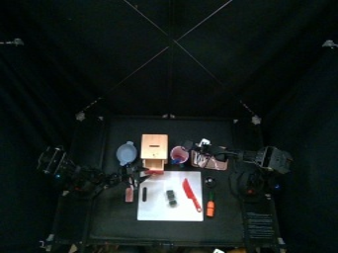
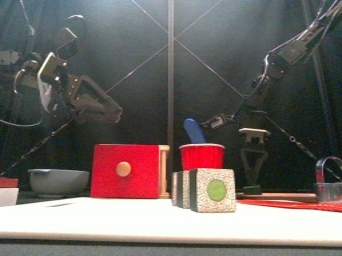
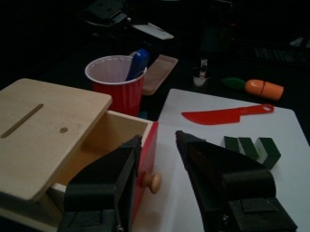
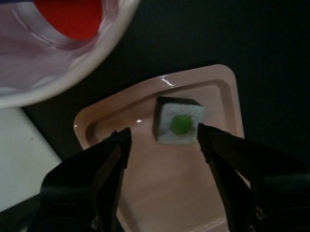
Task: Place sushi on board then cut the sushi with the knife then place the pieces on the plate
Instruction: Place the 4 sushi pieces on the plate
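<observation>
The dark green sushi roll (image 1: 172,201) lies on the white board (image 1: 156,209), with the red knife (image 1: 192,188) beside it. In the front view the roll's end (image 2: 203,190) shows white with a green centre. One cut piece (image 4: 179,120) rests on the pink tray (image 4: 169,195), just past the tips of my right gripper (image 4: 164,136), whose jaws stand open around it. My left gripper (image 3: 160,154) hovers open and holding nothing near the wooden box's red drawer front (image 3: 148,168), with the roll (image 3: 248,149) and knife (image 3: 230,114) beyond it.
A red cup (image 1: 180,154) holding a blue knife (image 2: 194,130) stands between the wooden box (image 1: 156,148) and the tray (image 1: 214,161). A blue-grey bowl (image 1: 126,151) sits left of the box. An orange carrot toy (image 1: 211,207) lies off the board's right edge.
</observation>
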